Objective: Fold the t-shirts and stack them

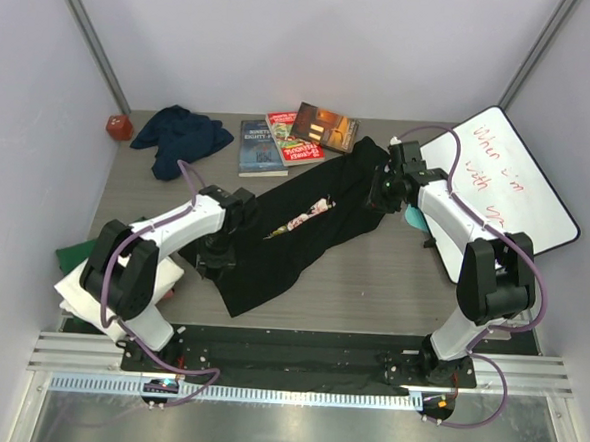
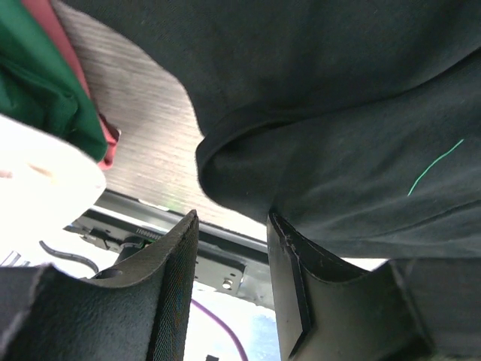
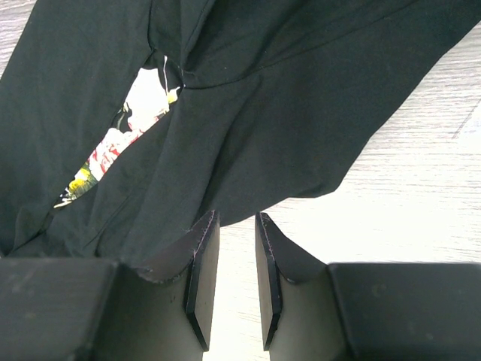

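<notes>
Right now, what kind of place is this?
Probably a robot lab booth: plain walls box in the table, a metal rail runs along its near edge, and a whiteboard leans alongside.

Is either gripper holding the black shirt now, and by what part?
Neither. The left gripper and right gripper are open with nothing between; the shirt lies at their tips.

Large shirt (image 1: 294, 231) lies mid-table, books (image 1: 292, 139) behind it, folded shirts (image 1: 72, 260) apparently near-left.
</notes>
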You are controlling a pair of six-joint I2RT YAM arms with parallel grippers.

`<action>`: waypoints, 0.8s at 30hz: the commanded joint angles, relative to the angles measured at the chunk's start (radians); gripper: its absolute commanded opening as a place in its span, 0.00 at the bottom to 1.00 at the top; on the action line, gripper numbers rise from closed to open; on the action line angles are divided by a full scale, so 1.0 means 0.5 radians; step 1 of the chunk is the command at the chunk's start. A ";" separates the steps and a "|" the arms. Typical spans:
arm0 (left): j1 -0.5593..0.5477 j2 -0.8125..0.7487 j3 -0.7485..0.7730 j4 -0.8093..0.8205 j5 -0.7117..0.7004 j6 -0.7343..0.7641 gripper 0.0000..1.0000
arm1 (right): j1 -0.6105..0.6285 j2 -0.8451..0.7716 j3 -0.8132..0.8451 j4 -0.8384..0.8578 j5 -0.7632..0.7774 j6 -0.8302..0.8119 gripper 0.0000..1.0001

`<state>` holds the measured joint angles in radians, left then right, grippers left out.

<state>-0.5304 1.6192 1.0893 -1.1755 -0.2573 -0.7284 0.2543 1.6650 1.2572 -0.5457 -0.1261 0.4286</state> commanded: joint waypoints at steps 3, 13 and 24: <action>-0.004 0.038 0.009 0.111 0.002 -0.013 0.42 | 0.007 -0.023 -0.023 0.051 0.004 -0.001 0.31; -0.001 0.038 -0.043 0.188 0.021 -0.010 0.31 | 0.010 -0.001 -0.032 0.061 0.007 0.005 0.31; -0.001 0.035 0.042 0.155 -0.068 0.030 0.00 | 0.010 0.026 -0.032 0.073 0.010 0.005 0.25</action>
<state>-0.5304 1.6485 1.0718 -1.0924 -0.2443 -0.7216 0.2543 1.6760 1.2415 -0.5446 -0.1253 0.4286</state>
